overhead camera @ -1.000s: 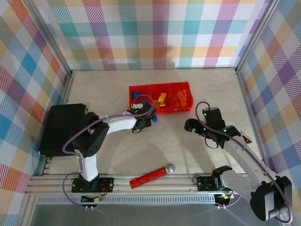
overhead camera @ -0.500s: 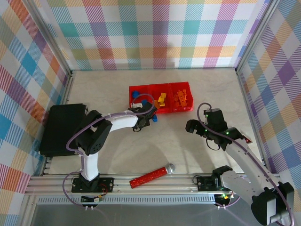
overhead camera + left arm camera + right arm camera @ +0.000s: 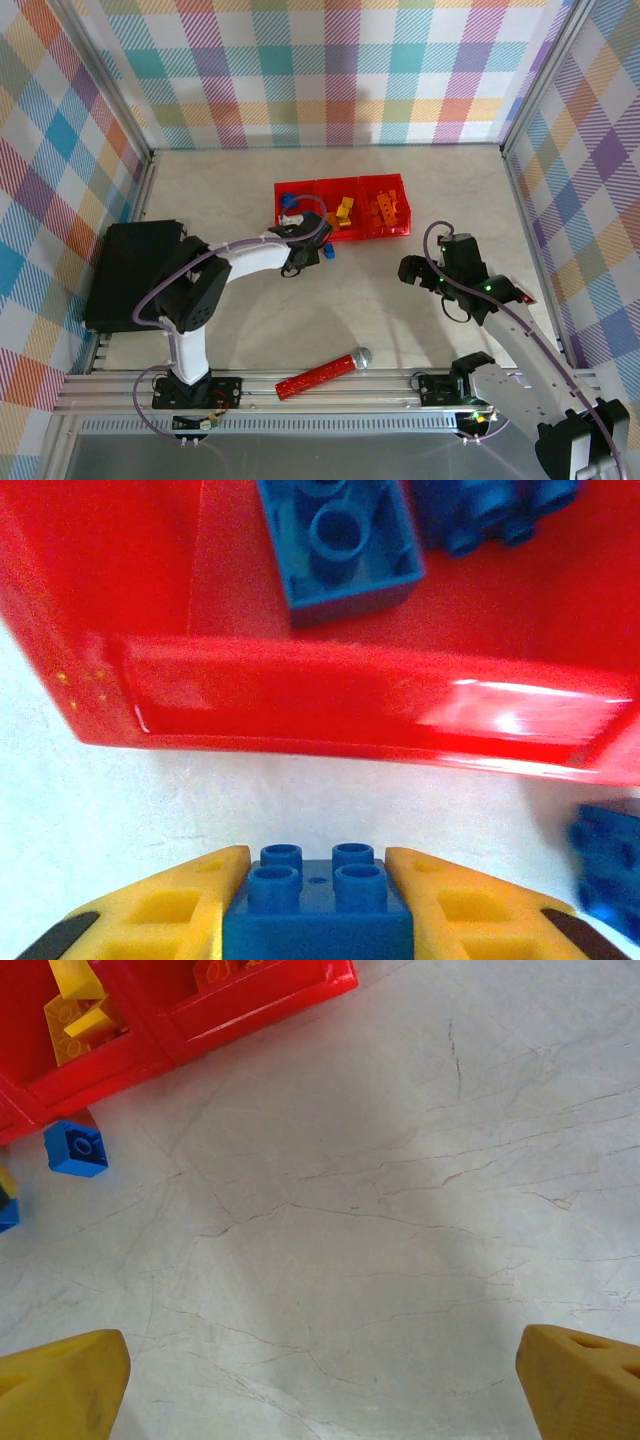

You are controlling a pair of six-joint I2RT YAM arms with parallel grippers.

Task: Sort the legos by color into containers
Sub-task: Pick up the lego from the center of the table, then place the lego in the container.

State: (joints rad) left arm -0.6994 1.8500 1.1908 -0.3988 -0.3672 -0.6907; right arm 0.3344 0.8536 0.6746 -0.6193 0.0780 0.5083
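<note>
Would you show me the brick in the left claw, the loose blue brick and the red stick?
held brick [image 3: 318, 905], left wrist view, studded top
loose brick [image 3: 76, 1148], right wrist view, top face
stick [image 3: 316, 377], top view, mid-shaft

Containers [image 3: 370, 235]: three, red, joined in one row.

Blue legos [image 3: 340, 545]: four.
- Two lie inside the row's left container.
- One loose lego [image 3: 75, 1147] sits on the surface just in front of the row.
- One pinched lego [image 3: 318, 920] sits between the fingers of the left hand [image 3: 316, 860], also in front of the row.

Yellow legos [image 3: 345, 208]: at least two, in the middle container.

Orange legos [image 3: 385, 208]: several, in the right container; too small for a firm count.

Red stick [image 3: 322, 373]: one, well in front of the row.

Black box [image 3: 135, 275]: one, left of the row.

Hands: two, counting the right hand [image 3: 320, 1360].
</note>
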